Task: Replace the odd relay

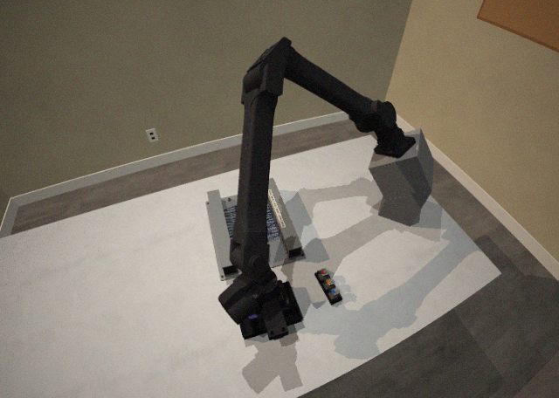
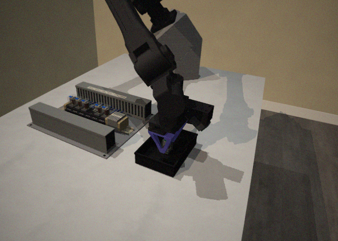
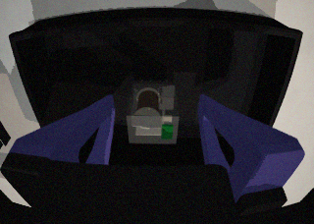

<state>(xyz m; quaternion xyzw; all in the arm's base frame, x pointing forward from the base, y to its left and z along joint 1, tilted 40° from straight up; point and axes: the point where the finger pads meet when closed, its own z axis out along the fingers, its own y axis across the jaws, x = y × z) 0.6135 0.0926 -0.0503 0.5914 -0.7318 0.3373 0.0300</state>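
The relay with the green button [image 3: 167,131] [image 2: 164,142] is inside the black tray [image 2: 154,166] [image 3: 162,14] [image 1: 295,307]; whether it stands quite upright is unclear. My gripper [image 3: 156,103] is open in the tray, one purple finger on each side of this relay, with a gap to both. In the exterior view the row of relays with blue buttons [image 2: 83,100] [image 2: 97,105] stands in the sockets, with an empty place between the third and fourth from the far end. The spare holder [image 1: 334,300] carries relays with red [image 1: 322,271], orange [image 1: 328,282] and blue [image 1: 334,291] buttons.
Two grey wiring ducts [image 2: 71,124] [image 2: 117,98] flank the relay row on the panel. Terminal blocks [image 2: 116,118] stand at the row's near end. The arm hides part of the panel in the top view. The spare holder lies beside the tray.
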